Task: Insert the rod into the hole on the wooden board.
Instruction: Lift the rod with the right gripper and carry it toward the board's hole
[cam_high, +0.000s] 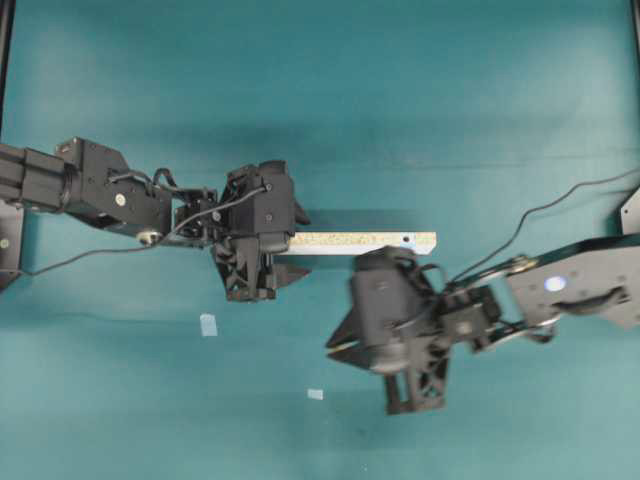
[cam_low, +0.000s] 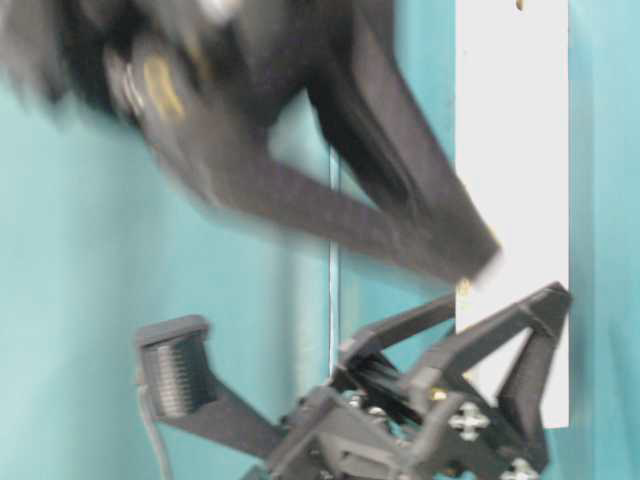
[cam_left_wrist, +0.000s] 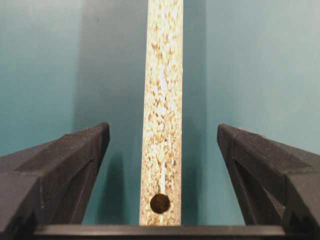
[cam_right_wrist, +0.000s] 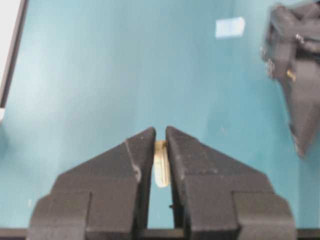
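We note the wooden board, stiff and likely light, lying between the wide-open left gripper jaws, best clamped across its narrow edges, its blue-ringed hole at the far end, while the right gripper pinches the tiny, rigid, probably slippery rod mid-length.

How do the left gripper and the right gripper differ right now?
The left gripper stands wide open, astride the wooden board without touching it; the right gripper is shut on the rod. The left sits at the board's end, the right beside the board. Both have black fingers.
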